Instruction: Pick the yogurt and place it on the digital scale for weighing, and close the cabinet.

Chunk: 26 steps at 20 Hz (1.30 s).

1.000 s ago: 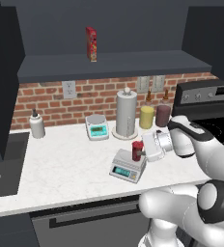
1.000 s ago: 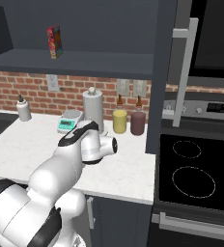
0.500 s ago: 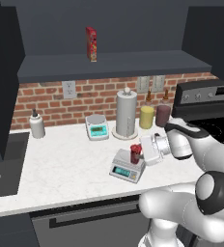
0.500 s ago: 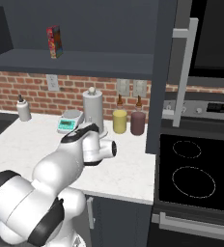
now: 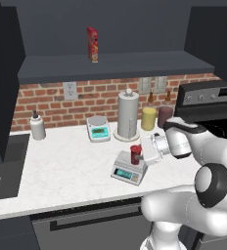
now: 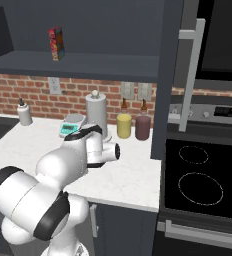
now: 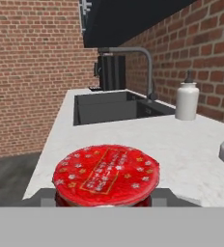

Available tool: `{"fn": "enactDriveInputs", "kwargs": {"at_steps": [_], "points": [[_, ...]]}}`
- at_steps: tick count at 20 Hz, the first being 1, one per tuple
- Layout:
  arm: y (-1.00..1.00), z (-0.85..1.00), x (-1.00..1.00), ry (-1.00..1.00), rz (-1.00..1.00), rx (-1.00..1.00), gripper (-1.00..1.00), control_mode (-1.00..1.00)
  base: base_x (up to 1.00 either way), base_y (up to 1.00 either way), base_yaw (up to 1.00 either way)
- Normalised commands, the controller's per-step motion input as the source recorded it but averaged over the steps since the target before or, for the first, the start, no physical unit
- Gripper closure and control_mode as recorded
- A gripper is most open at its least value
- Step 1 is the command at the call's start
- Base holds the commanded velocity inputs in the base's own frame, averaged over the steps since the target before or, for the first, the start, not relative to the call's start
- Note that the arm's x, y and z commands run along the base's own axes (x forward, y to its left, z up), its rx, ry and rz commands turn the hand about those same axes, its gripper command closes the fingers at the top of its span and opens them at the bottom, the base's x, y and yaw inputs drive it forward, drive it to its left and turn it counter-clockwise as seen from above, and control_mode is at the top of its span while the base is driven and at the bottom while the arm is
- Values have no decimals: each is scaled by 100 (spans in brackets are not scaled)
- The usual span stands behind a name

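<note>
Red brick backs the white marble desk [image 5: 61,168]; the white arm reaches level, its fingers [image 5: 138,154] clenched on the small dark-red yogurt cup [image 5: 135,154] over the low grey digital scale [image 5: 127,169].

Open counter [image 5: 61,166] left of the digital scale [image 5: 127,168] gives free passage; behind it the paper towel roll [image 5: 128,114], white scale [image 5: 99,128] and two jars [image 5: 148,118] crowd the brick wall.
</note>
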Motion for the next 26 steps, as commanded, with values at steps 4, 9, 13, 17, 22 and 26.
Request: {"fn": "enactDriveInputs", "kwargs": {"at_steps": [4,9,13,17,22,26], "points": [[0,0,14,0,0,0,100,-100,0,0,0],[0,-1,10,0,0,0,100,-100,0,0,0],[0,0,6,0,0,0,100,-100,0,0,0],[4,0,0,0,0,0,100,-100,0,0,0],[9,0,4,0,0,0,100,-100,0,0,0],[6,0,11,0,0,0,100,-100,0,0,0]]}}
